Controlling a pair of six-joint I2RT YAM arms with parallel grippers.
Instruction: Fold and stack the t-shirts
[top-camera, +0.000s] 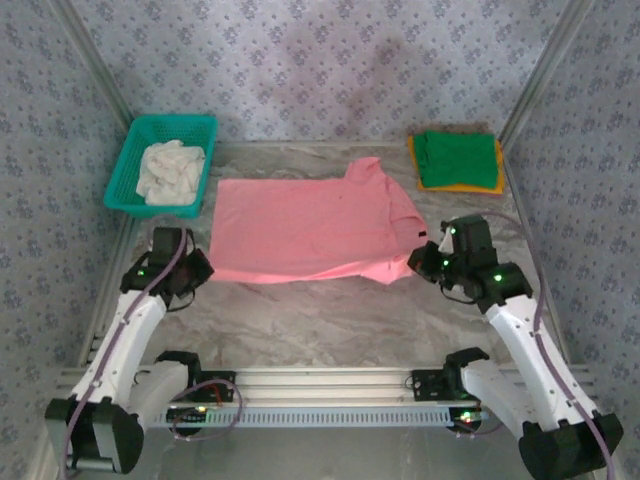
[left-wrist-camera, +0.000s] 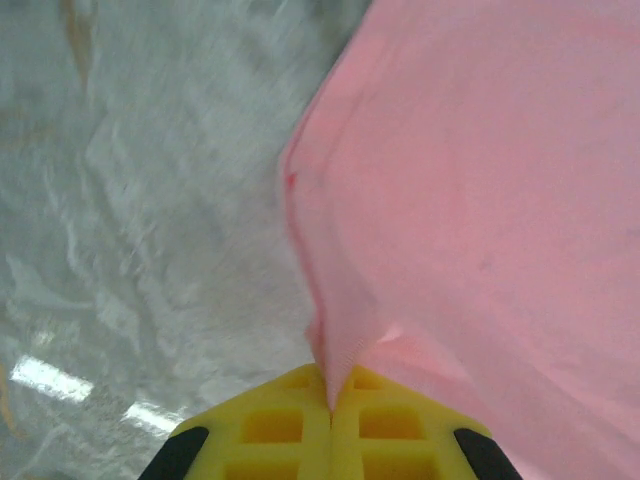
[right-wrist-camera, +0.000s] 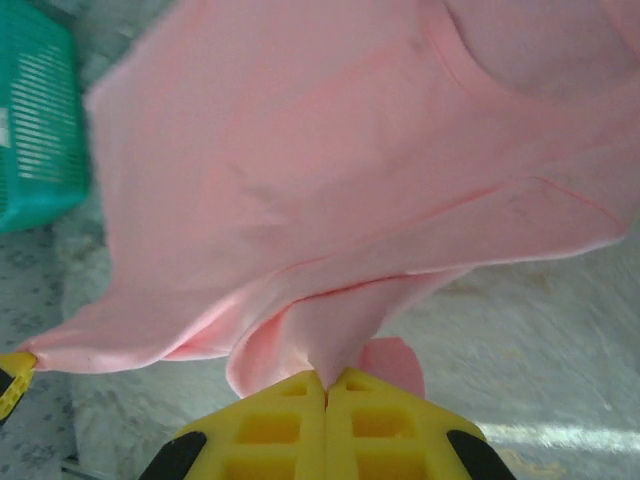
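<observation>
A salmon-pink t-shirt (top-camera: 305, 225) lies spread across the middle of the marble table. My left gripper (top-camera: 200, 268) is shut on its near left corner, and cloth rises out of the closed yellow jaws as a pinched ridge of the pink t-shirt (left-wrist-camera: 470, 180). My right gripper (top-camera: 420, 262) is shut on the near right corner by the sleeve, where the pink t-shirt (right-wrist-camera: 330, 170) bunches between the closed yellow fingers (right-wrist-camera: 380, 425). A folded green t-shirt (top-camera: 457, 158) rests on a folded orange-yellow t-shirt (top-camera: 470, 187) at the back right.
A teal mesh basket (top-camera: 130, 160) at the back left holds a crumpled white cloth (top-camera: 170, 170); the basket (right-wrist-camera: 35, 120) also shows at the left of the right wrist view. Patterned walls enclose the table on three sides. An aluminium rail (top-camera: 330, 385) runs along the near edge.
</observation>
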